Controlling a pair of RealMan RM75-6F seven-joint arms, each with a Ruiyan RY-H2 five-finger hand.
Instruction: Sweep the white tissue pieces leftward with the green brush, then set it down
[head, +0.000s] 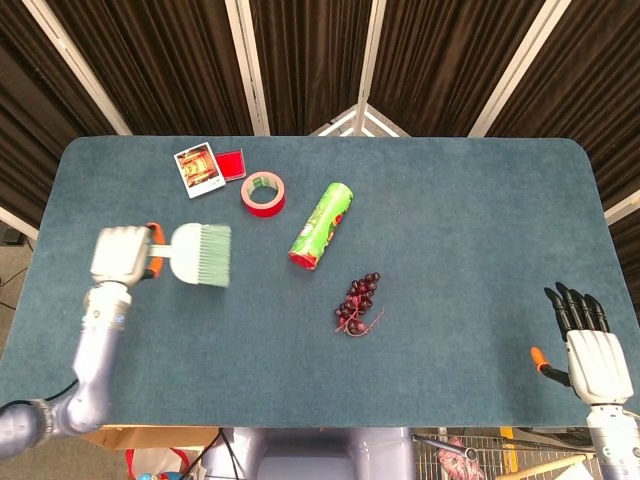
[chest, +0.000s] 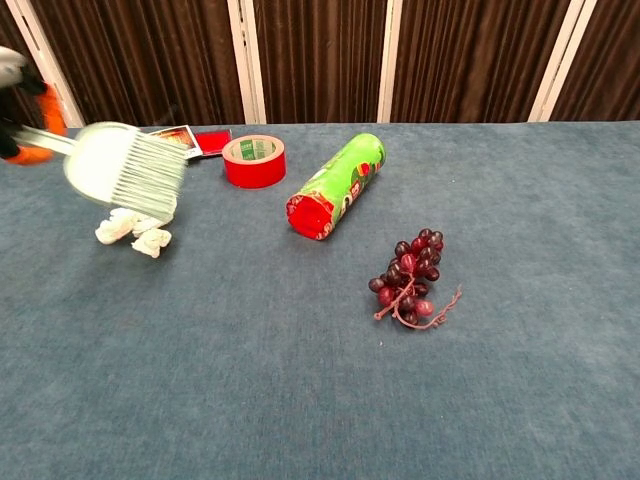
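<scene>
My left hand (head: 122, 255) grips the white handle of the green brush (head: 200, 256) at the left side of the table. In the chest view the brush (chest: 126, 168) is blurred and hangs raised above the white tissue pieces (chest: 134, 230), its bristles pointing right. Only the edge of that hand (chest: 14, 78) shows there. In the head view the brush head hides the tissue. My right hand (head: 590, 350) rests at the near right corner, holding nothing, fingers apart.
A red tape roll (head: 263, 194), a green chip can (head: 321, 226) lying on its side and a bunch of dark grapes (head: 357, 305) sit mid-table. Picture cards (head: 199, 170) and a red box (head: 231, 163) lie at the back left.
</scene>
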